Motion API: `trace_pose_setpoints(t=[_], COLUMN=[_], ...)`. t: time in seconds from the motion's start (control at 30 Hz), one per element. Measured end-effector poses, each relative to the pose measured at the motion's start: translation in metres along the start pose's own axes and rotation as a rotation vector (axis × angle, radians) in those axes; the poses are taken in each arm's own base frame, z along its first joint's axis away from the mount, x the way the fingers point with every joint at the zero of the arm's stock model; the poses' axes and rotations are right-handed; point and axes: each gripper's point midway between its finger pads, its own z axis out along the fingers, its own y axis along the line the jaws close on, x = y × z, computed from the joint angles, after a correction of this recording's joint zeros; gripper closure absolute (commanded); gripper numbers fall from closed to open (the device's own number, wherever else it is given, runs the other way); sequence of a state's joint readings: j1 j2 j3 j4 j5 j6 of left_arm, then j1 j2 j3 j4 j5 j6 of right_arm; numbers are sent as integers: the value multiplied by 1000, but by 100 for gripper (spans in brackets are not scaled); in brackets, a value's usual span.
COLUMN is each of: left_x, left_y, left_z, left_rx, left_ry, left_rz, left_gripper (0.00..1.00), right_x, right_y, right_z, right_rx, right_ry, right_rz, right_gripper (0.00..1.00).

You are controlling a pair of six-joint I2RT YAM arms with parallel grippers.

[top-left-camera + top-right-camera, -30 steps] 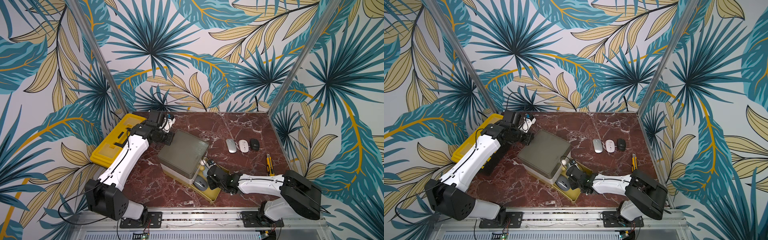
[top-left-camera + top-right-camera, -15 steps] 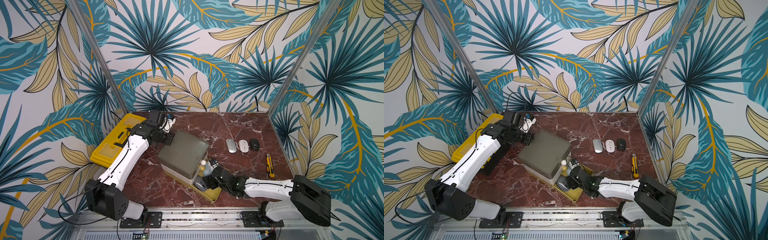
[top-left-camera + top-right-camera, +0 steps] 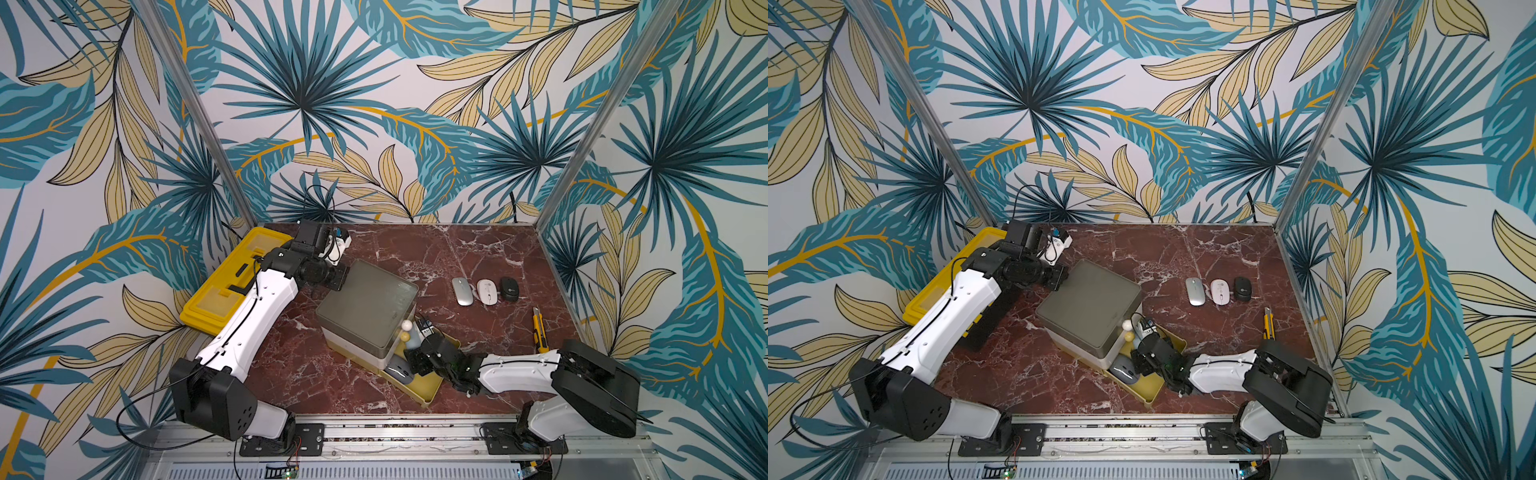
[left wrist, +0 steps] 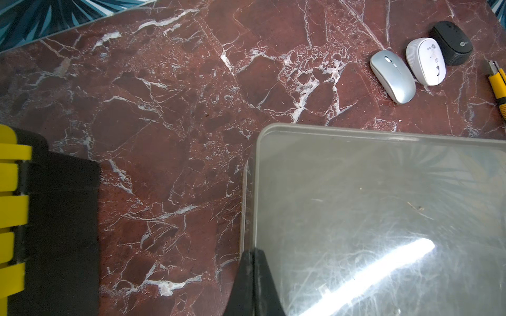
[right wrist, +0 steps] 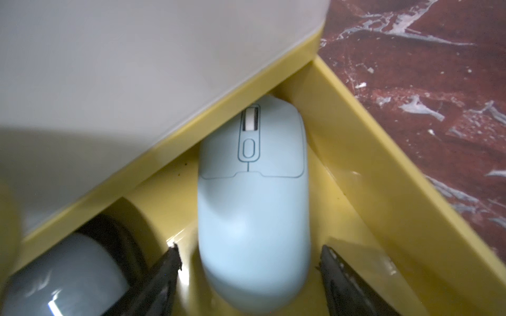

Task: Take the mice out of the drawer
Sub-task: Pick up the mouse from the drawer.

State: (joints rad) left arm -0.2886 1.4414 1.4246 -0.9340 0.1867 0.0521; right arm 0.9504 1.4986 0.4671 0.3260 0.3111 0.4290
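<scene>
The step in hand looks like the pick of the fourth mouse; the right fingers (image 5: pixel 339 279) stand spread either side of the pale blue oval plastic mouse (image 5: pixel 253 208), apparently just clear of it, inside the open yellow plastic drawer (image 5: pixel 356 153) near the desk's front edge; a dark grey mouse (image 3: pixel 397 368) lies beside it. Next, I judge, they must close on its flanks and lift over the drawer wall. The right arm lies low along the front edge, wrist tipped down; the left fingers (image 4: pixel 265 290), pressed together, rest on a corner of the grey plastic box lid (image 4: pixel 383 219). The silver mouse (image 3: pixel 462 291), white mouse (image 3: pixel 487 291) and black mouse (image 3: pixel 509 289) sit in a row toward the right edge.
</scene>
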Motion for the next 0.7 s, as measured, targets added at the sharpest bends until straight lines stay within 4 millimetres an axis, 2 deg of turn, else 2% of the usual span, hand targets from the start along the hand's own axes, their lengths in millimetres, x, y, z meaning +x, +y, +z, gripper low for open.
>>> trace_pose_setpoints(t=[0.37, 0.7], left_x=[0, 0], left_y=[0, 0], left_z=[0, 0], left_rx=[0, 0], left_ry=[0, 0], left_rz=[0, 0], left_gripper=[100, 100], right_x=[-14, -19], right_y=[-2, 0], right_z=[14, 19], right_rx=[-4, -15], right_ry=[-112, -148], right_rz=[4, 14], right_gripper=[18, 54])
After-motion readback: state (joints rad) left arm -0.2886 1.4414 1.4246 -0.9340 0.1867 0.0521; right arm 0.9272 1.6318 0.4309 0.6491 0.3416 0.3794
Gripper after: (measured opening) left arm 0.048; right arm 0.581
